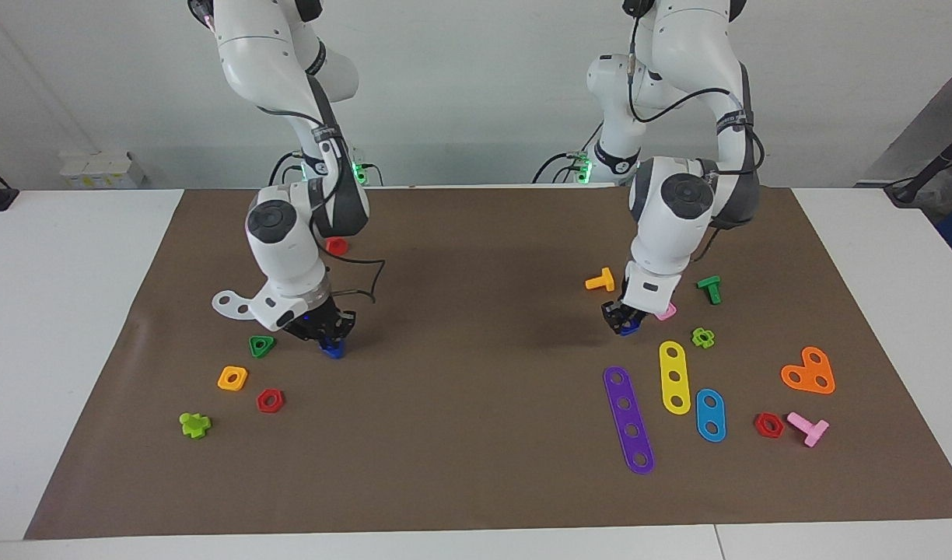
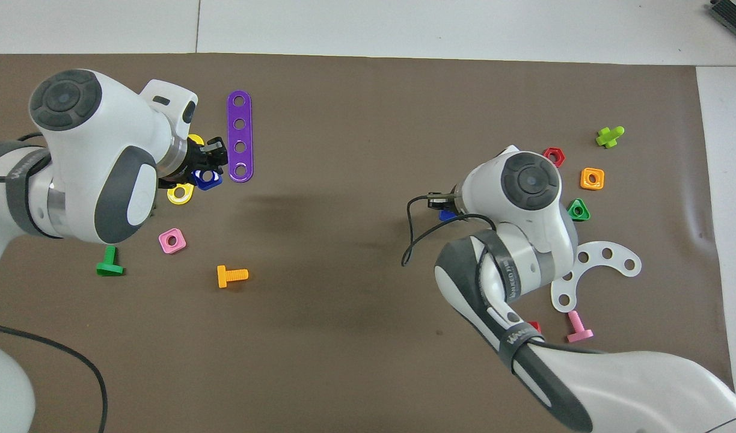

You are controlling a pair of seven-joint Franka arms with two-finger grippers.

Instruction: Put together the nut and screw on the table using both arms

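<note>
Overhead view: left gripper [image 2: 207, 163] fingers straddle the nut [image 2: 207, 178], right gripper [image 1: 330, 336] pinches the screw [image 1: 333, 349]; shallow grips risk slipping.

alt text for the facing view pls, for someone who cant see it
Two white robot arms reach down to a brown mat: the left gripper is at the dark blue nut, and the right gripper is at the dark blue screw. Colourful toy parts lie scattered around both.
</note>
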